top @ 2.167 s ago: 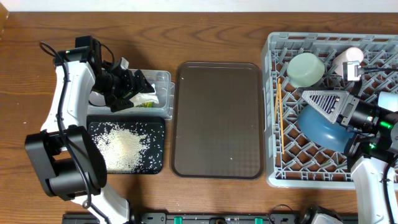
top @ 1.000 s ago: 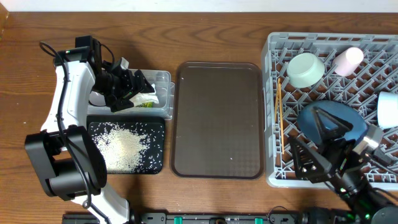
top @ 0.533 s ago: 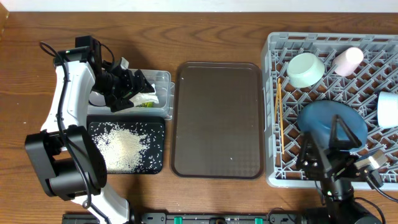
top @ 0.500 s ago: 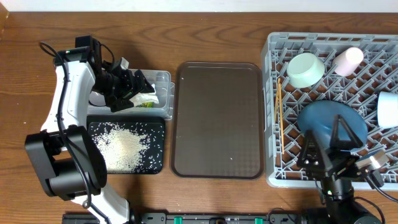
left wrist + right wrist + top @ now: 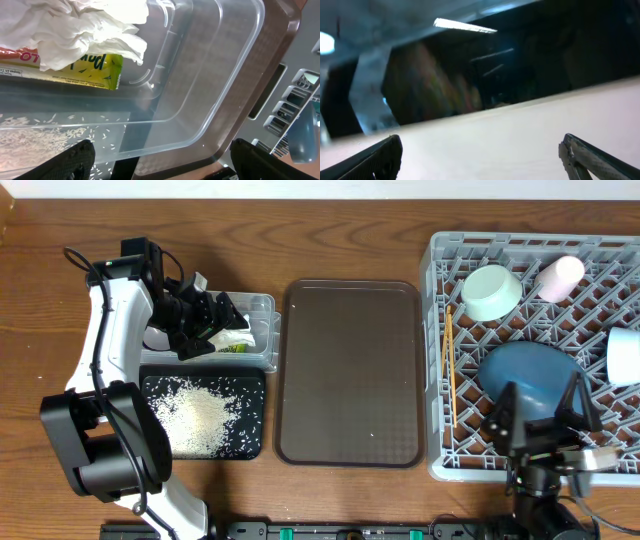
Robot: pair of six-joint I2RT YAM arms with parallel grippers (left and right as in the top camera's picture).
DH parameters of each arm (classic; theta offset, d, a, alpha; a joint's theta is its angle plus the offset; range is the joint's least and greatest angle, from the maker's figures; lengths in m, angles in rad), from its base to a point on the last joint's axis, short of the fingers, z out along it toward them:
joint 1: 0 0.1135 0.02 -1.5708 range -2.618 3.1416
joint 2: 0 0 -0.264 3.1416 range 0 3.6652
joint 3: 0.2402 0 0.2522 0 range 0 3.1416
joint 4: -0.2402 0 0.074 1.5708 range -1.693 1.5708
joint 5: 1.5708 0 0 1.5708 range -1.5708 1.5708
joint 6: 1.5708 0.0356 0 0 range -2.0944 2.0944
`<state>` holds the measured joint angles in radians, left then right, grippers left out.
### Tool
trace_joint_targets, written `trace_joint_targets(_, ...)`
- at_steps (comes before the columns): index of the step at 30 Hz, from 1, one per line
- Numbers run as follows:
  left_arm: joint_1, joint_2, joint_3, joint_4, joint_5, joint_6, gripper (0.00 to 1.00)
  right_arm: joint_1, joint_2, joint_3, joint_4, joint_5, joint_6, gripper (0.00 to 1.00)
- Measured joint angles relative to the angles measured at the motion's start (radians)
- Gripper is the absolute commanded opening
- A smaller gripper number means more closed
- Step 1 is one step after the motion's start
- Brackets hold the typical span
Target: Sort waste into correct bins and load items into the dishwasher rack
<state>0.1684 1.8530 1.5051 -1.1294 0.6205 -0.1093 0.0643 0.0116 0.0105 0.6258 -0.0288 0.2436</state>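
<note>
From overhead, the dishwasher rack (image 5: 440, 462) sits at three o'clock on the wooden surface (image 5: 350, 235). It holds the blue plate-bowl (image 5: 528, 372), the mint-green bowl (image 5: 492, 292), a pink cup (image 5: 558, 275), a white cup (image 5: 622, 355) and the chopsticks (image 5: 450, 365) along its nine o'clock side. The right gripper (image 5: 542, 405) hangs at the rack's six o'clock edge, spread wide and holding nothing. The brown tray (image 5: 348, 370) lies bare in the middle. At nine o'clock the left gripper (image 5: 205, 322) hovers over the clear tub (image 5: 262, 330), with the black tray (image 5: 252, 445) of rice grains (image 5: 195, 415) just below. In the left wrist view the gripper is wide apart and empty above the tub (image 5: 200, 75). The tissue (image 5: 85, 25) lies on the yellow-green wrapper (image 5: 85, 67) at ten o'clock. I'd judge the tissue soft and nearly weightless, best pinched at a raised fold. The wrapper looks thin and slick, so I'd take it by an edge. The plate-bowl looks stiff, smooth and breakable, and I'd hold it by the rim. The wrapper has dark lettering on the yellow and a red strip ending in "LO", but I can't read a full word. The right wrist view is blurred and shows only spread fingertips (image 5: 380, 156) with nothing between them.
</note>
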Motion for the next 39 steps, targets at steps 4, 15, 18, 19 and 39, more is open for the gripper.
trace_joint_targets(4,0.0,0.0,0.0,0.0,0.0,0.0,0.9,0.0,-0.001,-0.002,-0.064,-0.088,-0.277,0.99)
trace_joint_targets(15,0.0,0.0,0.0,0.0,0.0,0.0,0.89,0.0,0.0,-0.004,-0.532,0.073,-0.602,0.99)
trace_joint_targets(18,0.0,0.0,0.0,0.0,0.0,0.0,0.89,0.0,0.0,-0.004,-0.549,0.188,-0.478,0.99)
trace_joint_targets(19,0.0,0.0,0.0,0.0,0.0,0.0,0.9,0.0,0.0,-0.004,-0.538,0.222,-0.428,0.99)
trace_joint_targets(39,0.0,0.0,0.0,0.0,0.0,0.0,0.9,0.002,0.001,-0.004,-0.662,0.521,-0.164,0.99)
